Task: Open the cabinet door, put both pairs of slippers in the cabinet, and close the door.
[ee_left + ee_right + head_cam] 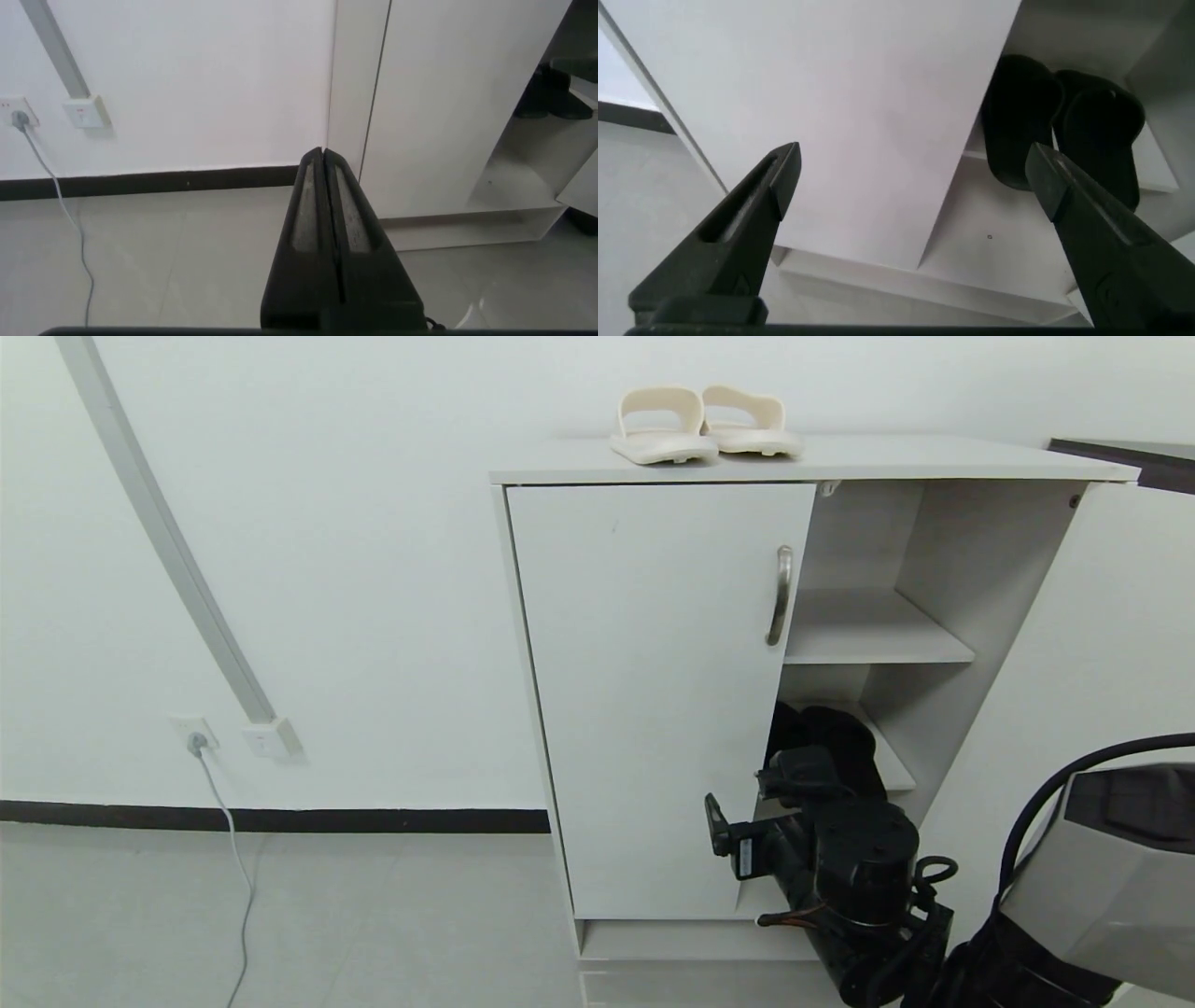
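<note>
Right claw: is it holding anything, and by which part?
Nothing. The right claw is open and empty; the black slippers lie apart, beyond its tips.

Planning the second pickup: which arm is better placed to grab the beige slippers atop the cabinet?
Probably the right. The right gripper is open at the open side of the cabinet, by the black slippers on the lower shelf. The left gripper is shut, facing the wall just left of the cabinet.
</note>
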You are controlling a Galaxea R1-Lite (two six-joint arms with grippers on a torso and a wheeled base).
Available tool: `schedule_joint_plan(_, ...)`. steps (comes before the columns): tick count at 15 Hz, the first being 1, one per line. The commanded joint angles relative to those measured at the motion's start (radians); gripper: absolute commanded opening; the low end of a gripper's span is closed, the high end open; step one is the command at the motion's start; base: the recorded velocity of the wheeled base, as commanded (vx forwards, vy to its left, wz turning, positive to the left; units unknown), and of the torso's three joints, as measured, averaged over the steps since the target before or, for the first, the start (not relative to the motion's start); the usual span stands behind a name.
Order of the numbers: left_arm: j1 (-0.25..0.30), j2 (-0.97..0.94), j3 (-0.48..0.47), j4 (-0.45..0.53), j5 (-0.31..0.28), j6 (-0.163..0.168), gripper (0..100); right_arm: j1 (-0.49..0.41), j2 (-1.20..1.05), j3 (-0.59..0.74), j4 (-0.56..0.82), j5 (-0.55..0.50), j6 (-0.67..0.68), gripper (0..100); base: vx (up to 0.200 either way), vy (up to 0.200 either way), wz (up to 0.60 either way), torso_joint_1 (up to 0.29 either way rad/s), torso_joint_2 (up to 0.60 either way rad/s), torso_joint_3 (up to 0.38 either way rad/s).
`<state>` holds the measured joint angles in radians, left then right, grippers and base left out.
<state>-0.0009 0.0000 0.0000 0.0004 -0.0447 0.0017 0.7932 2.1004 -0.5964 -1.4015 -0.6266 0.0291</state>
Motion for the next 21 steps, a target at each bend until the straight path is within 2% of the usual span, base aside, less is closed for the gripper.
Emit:
schedule_joint_plan(1, -0.001, 0.002, 0.0, 0.0, 0.0, 0.0, 0, 0.0, 0.0, 0.0, -0.001, 0.001, 0.0, 100, 0.0, 0.0, 0.0, 0.0, 0.0, 0.0)
schedule_joint_plan(5, -0.001, 0.002, 0.0, 0.001, 0.0, 0.0, 0, 0.0, 0.0, 0.001, -0.001, 0.001, -0.002, 100, 0.0, 0.0, 0.0, 0.005, -0.13, -0.181)
schedule_joint_plan(11, -0.001, 0.002, 0.0, 0.0, 0.0, 0.0, 0, -0.002, -0.003, 0.003, 0.001, 0.001, -0.002, 100, 0.0, 0.0, 0.0, 0.065, -0.46, -0.36)
schedule_joint_plan(21, -0.001, 0.002, 0.0, 0.001, 0.0, 0.0, 0, -0.002, -0.003, 0.001, -0.001, 0.001, -0.012, 100, 0.0, 0.0, 0.6, 0.152, -0.47, -0.328)
